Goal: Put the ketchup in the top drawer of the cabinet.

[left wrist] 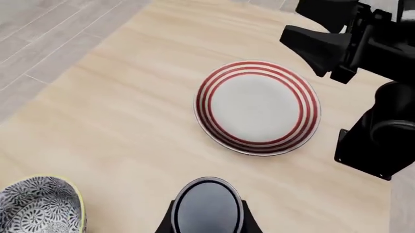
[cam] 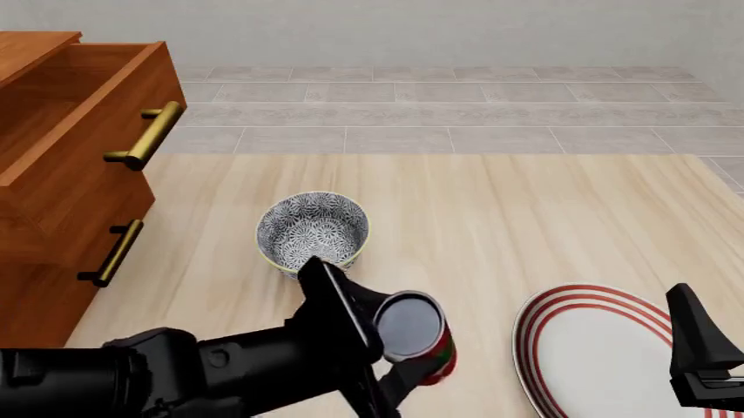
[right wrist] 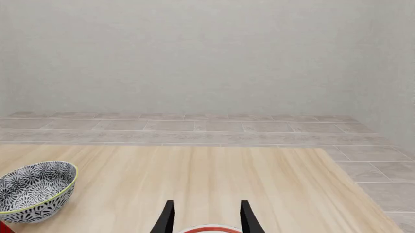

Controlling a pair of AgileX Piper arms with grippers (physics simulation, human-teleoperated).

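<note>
Ketchup (left wrist: 207, 206) sits between the left claw's (left wrist: 207, 221) fingers in the left wrist view, grey lid up, black pads hugging both sides: clenched on the can. Beyond lies the red-ringed plate (left wrist: 257, 107) on the desk (left wrist: 116, 121); patterned bowl (left wrist: 39, 206) at one corner; part of the right arm (left wrist: 363, 87) crosses the far side.

Front view: left claw (cam: 389, 348) holds ketchup (cam: 416, 335) near the desk's front edge, between bowl (cam: 312, 231) and plate (cam: 593, 348). Can appears tilted; whether it is lifted clear of the desk I cannot tell. Cabinet (cam: 47, 226) stands far left, top drawer (cam: 82, 131) pulled out and open, brass handle facing the arms, ready to receive, well apart from the can. Lower drawer (cam: 70, 287) shut. Right claw (cam: 703, 366) hangs at the plate's edge, out of the way, likely parked to leave the left arm its path.

Right wrist view: right claw (right wrist: 206, 218) released, fingertips apart, nothing between, plate rim (right wrist: 211, 229) just below. Bowl (right wrist: 32, 189) off to the side.

Judgement: grasp made; carry to drawer remains.
</note>
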